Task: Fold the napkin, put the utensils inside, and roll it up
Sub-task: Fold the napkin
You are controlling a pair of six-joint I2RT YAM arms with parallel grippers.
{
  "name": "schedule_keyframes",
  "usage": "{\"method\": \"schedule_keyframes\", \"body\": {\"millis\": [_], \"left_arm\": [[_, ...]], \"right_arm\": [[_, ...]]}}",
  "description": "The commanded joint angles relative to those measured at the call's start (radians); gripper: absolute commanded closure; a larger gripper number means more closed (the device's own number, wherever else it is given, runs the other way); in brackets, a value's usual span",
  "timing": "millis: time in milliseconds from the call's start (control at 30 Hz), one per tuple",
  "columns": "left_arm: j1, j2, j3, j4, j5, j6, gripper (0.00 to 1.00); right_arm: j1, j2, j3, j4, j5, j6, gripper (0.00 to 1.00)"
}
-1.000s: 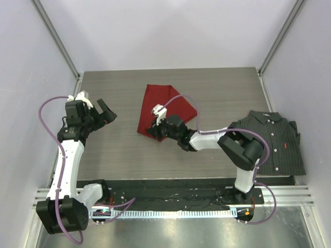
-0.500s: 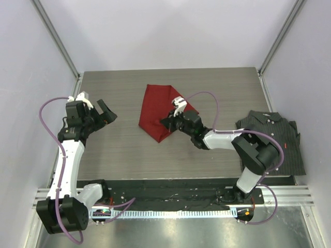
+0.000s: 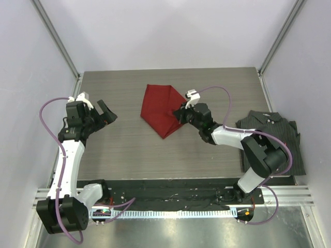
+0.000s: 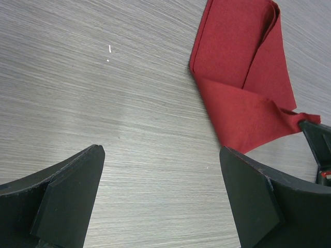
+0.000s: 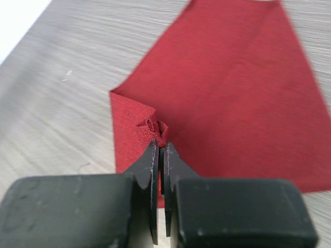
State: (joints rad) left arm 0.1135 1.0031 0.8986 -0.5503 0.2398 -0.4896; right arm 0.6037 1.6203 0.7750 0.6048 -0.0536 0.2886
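The napkin [image 3: 162, 107] lay at the middle of the surface [image 3: 119, 150], towards its far side. It was partly doubled over, its layers making a rough wedge whose point aimed at the near edge; the left wrist view showed one flap [image 4: 243, 124] folded across the rest. Its right-hand corner was gathered between the right fingers [image 5: 150, 165], which were pressed together on a small pucker of red cloth [image 5: 155, 126]. That pinch seemed meant to keep hold of one layer so it could be carried across the others, which suggested the folding step was under way and not finished. In the overhead view those right fingers [image 3: 181, 114] sat at the napkin's right edge, with the arm reaching in from the side of the striped shirt [image 3: 274, 139], which lay well apart from the cloth. The left fingers [image 4: 72, 181] were spread wide, held nothing, and hung over bare surface well to the left, probably kept clear of the fold. No utensils could be made out in any view.
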Motion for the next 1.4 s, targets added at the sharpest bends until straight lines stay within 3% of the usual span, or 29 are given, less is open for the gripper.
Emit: {"method": "schedule_keyframes", "body": {"millis": [0, 533, 1133, 1167, 1200, 1267, 1300, 1367], "left_arm": [[0.006, -0.011, -0.003, 0.043, 0.019, 0.000, 0.00], [0.006, -0.003, -0.004, 0.043, 0.023, 0.000, 0.00], [0.006, 0.005, -0.009, 0.049, 0.036, -0.004, 0.00], [0.006, 0.005, -0.009, 0.049, 0.039, -0.004, 0.00], [0.006, 0.005, -0.009, 0.047, 0.038, -0.004, 0.00], [0.006, 0.006, -0.010, 0.049, 0.041, -0.004, 0.00], [0.006, 0.008, -0.010, 0.047, 0.042, -0.004, 0.00], [0.006, 0.006, -0.009, 0.049, 0.044, -0.004, 0.00]], "right_arm": [[-0.050, -0.036, 0.026, 0.015, 0.003, -0.014, 0.99], [-0.183, 0.113, 0.024, 0.105, -0.045, -0.011, 0.99], [-0.234, 0.194, 0.007, 0.144, -0.032, -0.025, 0.98], [-0.236, 0.188, 0.012, 0.132, -0.023, -0.026, 0.93], [-0.236, 0.181, 0.012, 0.110, -0.019, -0.026, 0.75], [-0.234, 0.161, 0.001, 0.096, -0.008, -0.023, 0.58], [-0.236, 0.130, -0.002, 0.083, 0.001, -0.025, 0.42], [-0.236, 0.093, -0.009, 0.060, 0.014, -0.035, 0.37]]}}
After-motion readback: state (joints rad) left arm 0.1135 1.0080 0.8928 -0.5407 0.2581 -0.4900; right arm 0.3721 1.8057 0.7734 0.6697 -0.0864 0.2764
